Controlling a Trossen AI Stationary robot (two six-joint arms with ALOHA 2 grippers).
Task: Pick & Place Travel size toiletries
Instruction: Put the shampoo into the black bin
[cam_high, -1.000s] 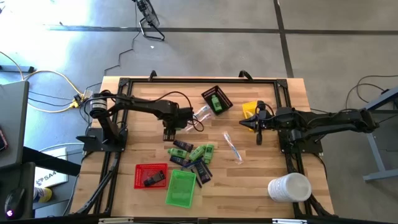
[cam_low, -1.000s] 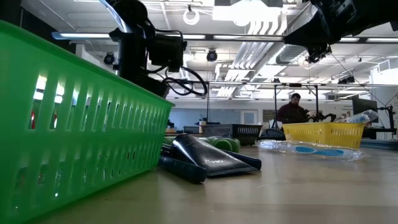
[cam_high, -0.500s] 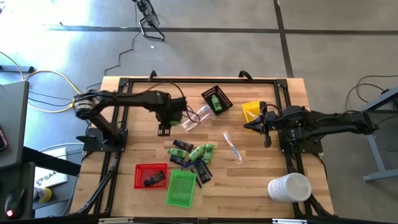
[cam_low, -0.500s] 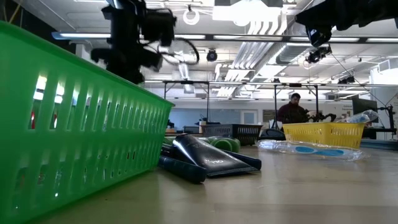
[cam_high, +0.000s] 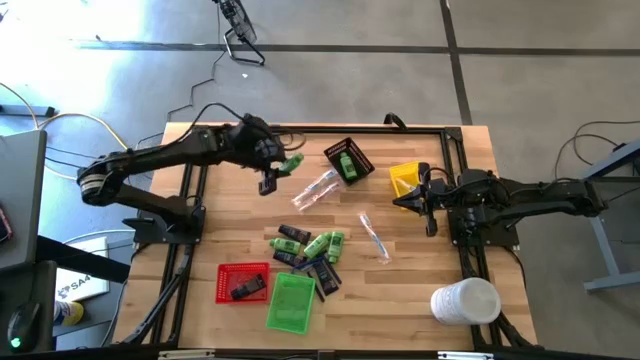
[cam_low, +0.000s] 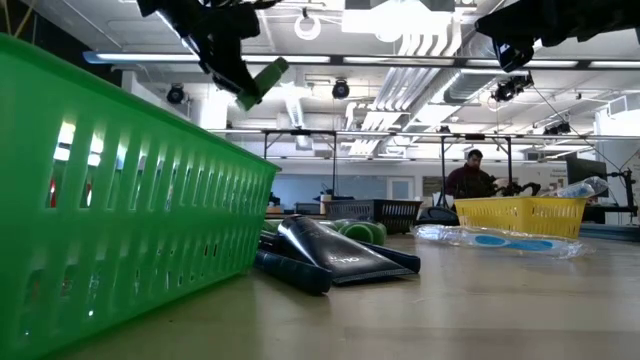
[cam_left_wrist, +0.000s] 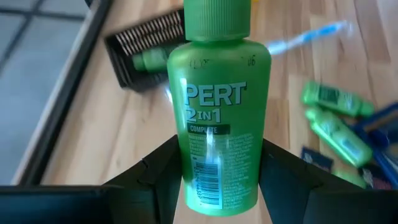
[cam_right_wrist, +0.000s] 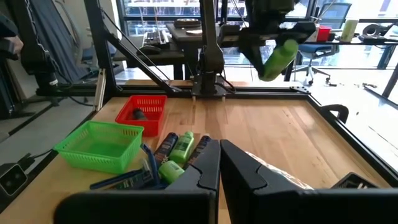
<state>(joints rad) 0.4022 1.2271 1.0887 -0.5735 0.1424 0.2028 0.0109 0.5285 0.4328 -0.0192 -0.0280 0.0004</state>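
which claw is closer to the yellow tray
Right. The right claw sits right beside the yellow tray; the left claw, holding a green bottle, is well off across the table.

From straight overhead we look down on the whole tabletop (cam_high: 230, 225), both arms and the floor around it. At tabletop height we look level across the wood, so close to the green tray (cam_low: 130, 190) that it fills the near side, with the room behind. From the left wrist we look down between that gripper's fingers (cam_left_wrist: 152, 180) at a green bottle (cam_left_wrist: 217, 118) filling the frame. From the right wrist we look across the tabletop toward the left arm; here we share that bottle (cam_right_wrist: 278, 59), the green tray (cam_right_wrist: 102, 144) and the red tray (cam_right_wrist: 142, 111) with the overhead view.
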